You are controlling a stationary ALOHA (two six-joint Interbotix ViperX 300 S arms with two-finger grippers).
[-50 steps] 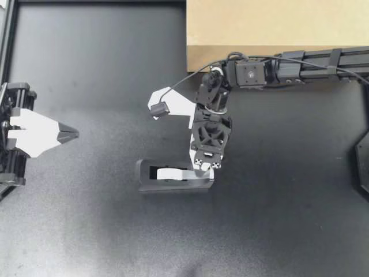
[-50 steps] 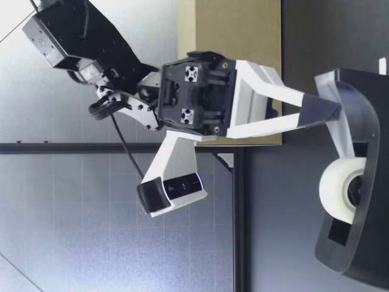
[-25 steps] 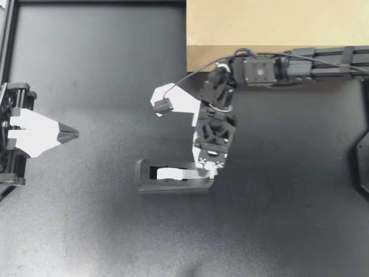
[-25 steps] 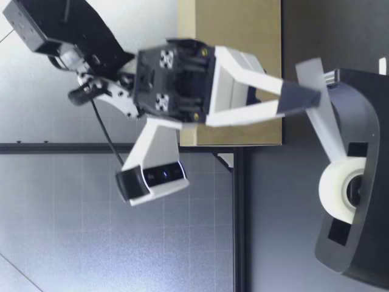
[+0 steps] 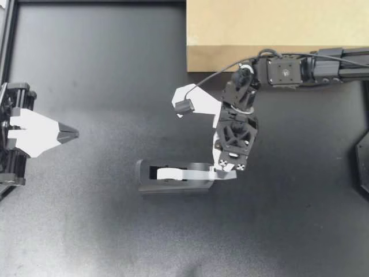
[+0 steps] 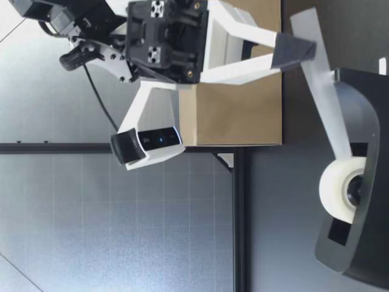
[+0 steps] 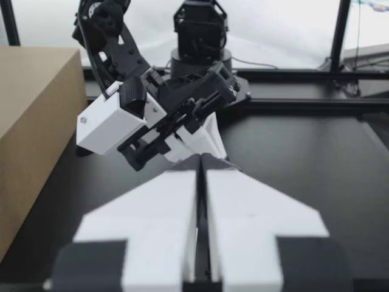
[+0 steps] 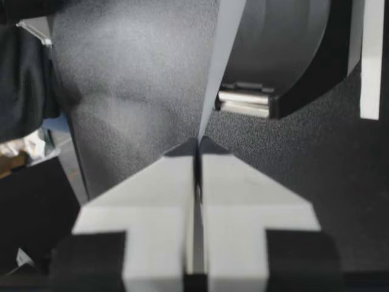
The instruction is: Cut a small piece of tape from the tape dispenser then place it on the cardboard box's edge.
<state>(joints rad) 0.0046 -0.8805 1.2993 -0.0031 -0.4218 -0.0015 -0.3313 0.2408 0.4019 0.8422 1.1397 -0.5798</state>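
Matte black table (image 5: 98,75) fills the top view. A tan cardboard box (image 5: 277,26) stands at one edge of it, and the right arm comes in alongside the box's near face. A black plastic tape dispenser (image 5: 147,183) stands upright near the table's middle, apart from the box. The right gripper (image 5: 225,171) hangs just past the dispenser's cutter end, and the low view shows it raised above the dispenser's top (image 6: 301,50). Its fingers are pressed together, pinching the free end of a pale, narrow strip of tape (image 6: 322,91). The right wrist view confirms this, with the strip (image 8: 222,67) running straight out from between the closed tips toward the dispenser (image 8: 292,55). The strip is taut and unbroken, climbing from the white tape roll (image 6: 337,188) past the cutter to the fingertips. The left gripper (image 5: 74,134) sits at the table's left side, well apart from the dispenser. Its fingers are closed flat against each other with nothing between them, as the left wrist view shows (image 7: 200,161).
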